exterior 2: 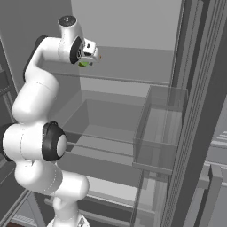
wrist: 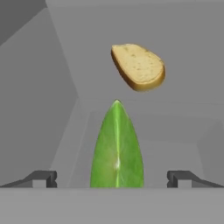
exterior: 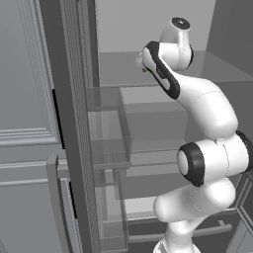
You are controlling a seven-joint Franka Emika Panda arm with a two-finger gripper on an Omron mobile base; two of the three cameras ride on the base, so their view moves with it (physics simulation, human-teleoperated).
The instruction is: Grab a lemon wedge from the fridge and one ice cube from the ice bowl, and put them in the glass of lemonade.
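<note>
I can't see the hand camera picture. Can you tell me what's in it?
A bright green lemon wedge sits right between the robot's two open fingers, not yet pinched. Behind it on the pale grey fridge shelf lies a slice of bread.

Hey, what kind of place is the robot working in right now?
Most likely a kitchen, at an open fridge: clear door bins, pale shelves, and food inside, a green lemon wedge and a slice of bread.
</note>
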